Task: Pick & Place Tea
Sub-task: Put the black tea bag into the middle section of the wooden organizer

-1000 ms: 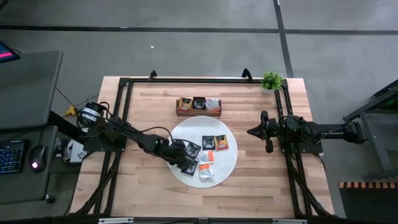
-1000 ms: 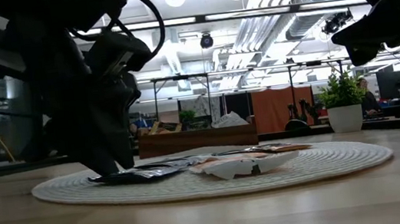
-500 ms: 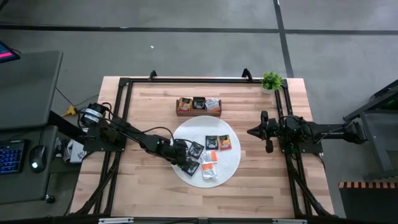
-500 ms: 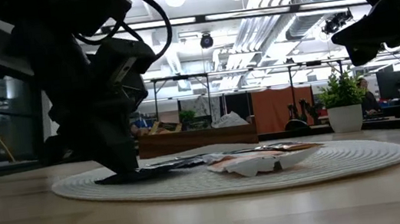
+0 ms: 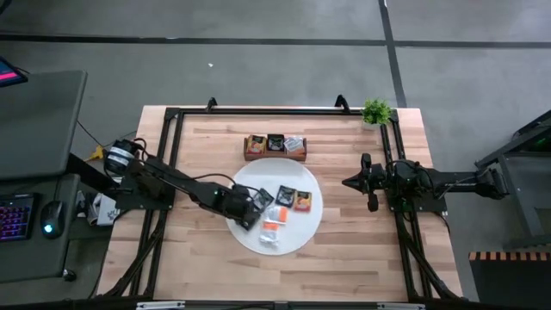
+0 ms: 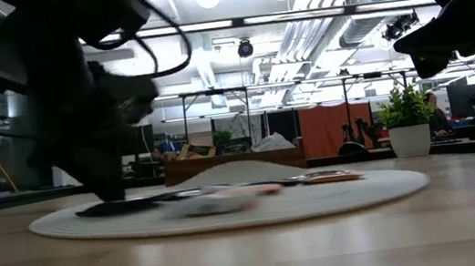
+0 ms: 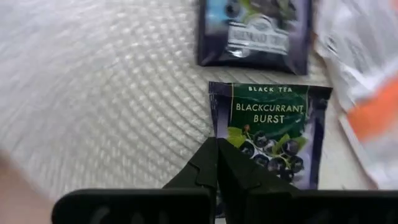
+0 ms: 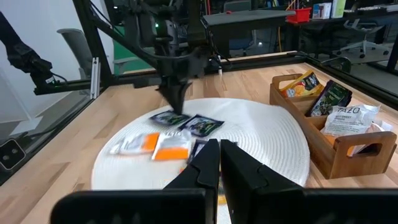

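Note:
The tea sachets lie on a round white mat [image 5: 298,229]: black ones [image 5: 286,195], an orange one [image 5: 302,201] and white-and-orange ones [image 5: 272,229]. My left gripper [image 5: 249,216] stands over the mat's left part, pointing steeply down, shut on a black sachet [image 7: 273,134] marked with blackcurrants. More sachets stand upright in the brown wooden tray [image 5: 275,146] just beyond the mat. My right gripper [image 5: 346,182] waits shut, level and well above the table, right of the mat, with nothing in it. My left gripper pinches the black sachet's edge near a corner [image 7: 225,148] between its two shut fingers, coming steeply from above. The rest of the sachet reaches away from the fingertips, low over the mat [image 6: 105,207]; whether it is lifted clear, I cannot tell.
A small potted plant [image 5: 376,112] stands at the table's far right corner. A black metal frame [image 5: 172,120] runs round the table top. Bare wood lies on the near side of the mat [image 5: 284,271].
My left gripper has gone toward the table's left edge and a little up. The white mat and the sachets on it have slid toward the left edge along with it.

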`<state>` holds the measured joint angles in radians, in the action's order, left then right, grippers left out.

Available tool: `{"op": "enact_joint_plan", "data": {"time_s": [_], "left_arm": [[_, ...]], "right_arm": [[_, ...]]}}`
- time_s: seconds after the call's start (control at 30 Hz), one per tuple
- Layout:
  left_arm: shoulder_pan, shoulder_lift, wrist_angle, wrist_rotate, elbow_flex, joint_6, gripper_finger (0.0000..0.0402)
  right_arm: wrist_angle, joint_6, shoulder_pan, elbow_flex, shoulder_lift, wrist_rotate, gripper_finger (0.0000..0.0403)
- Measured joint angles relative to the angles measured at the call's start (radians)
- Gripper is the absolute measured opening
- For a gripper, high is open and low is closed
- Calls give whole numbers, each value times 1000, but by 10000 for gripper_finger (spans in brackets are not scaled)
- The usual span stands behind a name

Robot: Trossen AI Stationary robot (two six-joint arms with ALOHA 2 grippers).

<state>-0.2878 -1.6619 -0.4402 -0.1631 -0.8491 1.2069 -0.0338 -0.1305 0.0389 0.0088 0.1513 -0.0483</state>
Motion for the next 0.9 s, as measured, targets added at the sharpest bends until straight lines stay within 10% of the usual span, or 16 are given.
{"op": "enact_joint_plan", "data": {"time_s": [0.9], "left_arm": [[2,207,-186,-413,-227,-190,0]], "right_arm": [[0,0,0,0,11,0,12]]}}
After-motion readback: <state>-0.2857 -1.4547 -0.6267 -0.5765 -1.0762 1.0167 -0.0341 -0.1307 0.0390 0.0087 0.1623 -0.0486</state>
